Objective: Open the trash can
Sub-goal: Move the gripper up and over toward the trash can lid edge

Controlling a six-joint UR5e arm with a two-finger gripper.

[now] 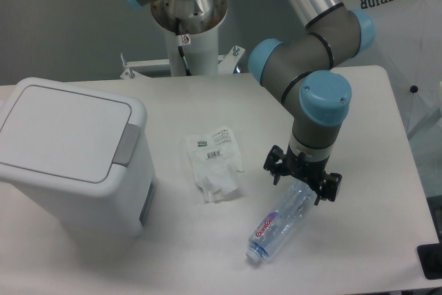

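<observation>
A crumpled clear plastic packet with a barcode label lies near the middle of the white surface. To its right and nearer, an empty clear water bottle with a red-lettered label lies on its side, cap pointing near-left.
</observation>
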